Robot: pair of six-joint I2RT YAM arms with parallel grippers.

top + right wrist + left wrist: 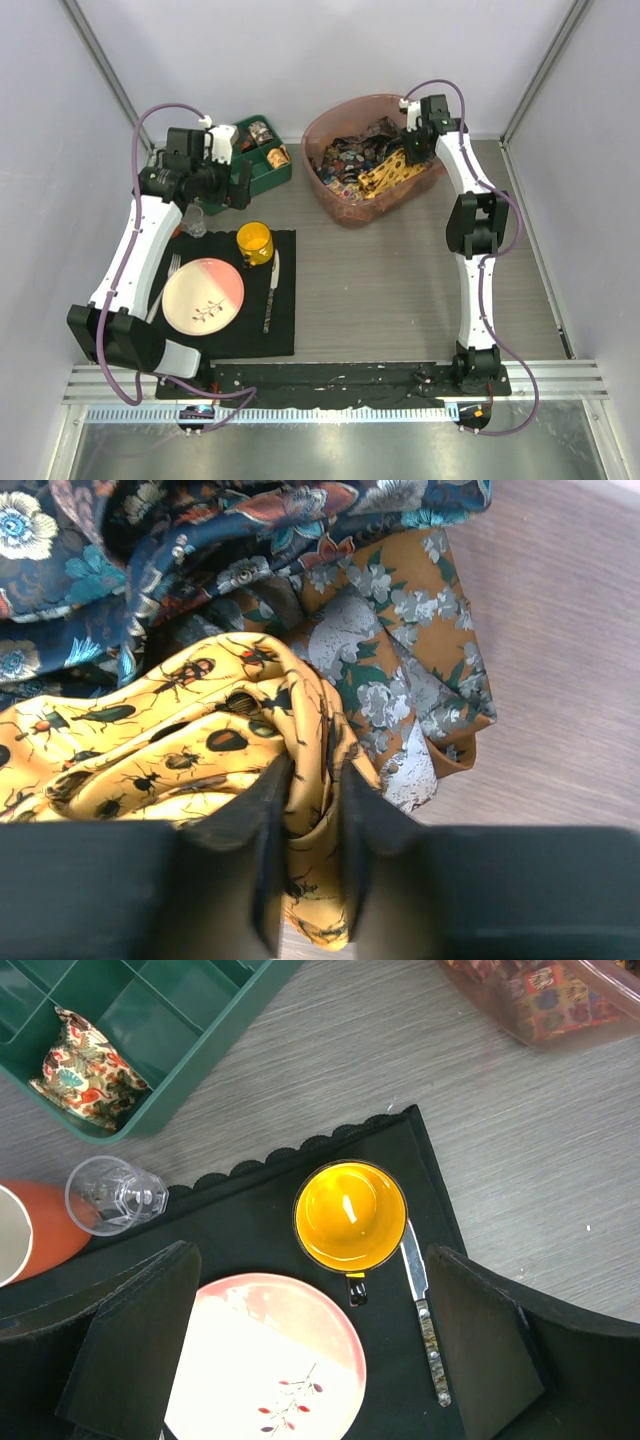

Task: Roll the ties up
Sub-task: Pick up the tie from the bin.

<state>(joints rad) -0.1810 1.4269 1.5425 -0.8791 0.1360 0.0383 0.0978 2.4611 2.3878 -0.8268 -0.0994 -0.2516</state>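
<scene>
A robotics lab test cell: the left arm (130,260) and right arm (478,270) are bolted to a black base plate (340,385) at the near edge of a wood-grain bench (400,300). White panels (300,50) in aluminium posts (103,70) wall it in on 3 sides, and purple cables loop along both arms.

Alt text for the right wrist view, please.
The right gripper pinches a fold of the yellow tie, which is printed with beetles. Behind it, an orange floral tie and dark blue floral ties lie in a heap.
</scene>
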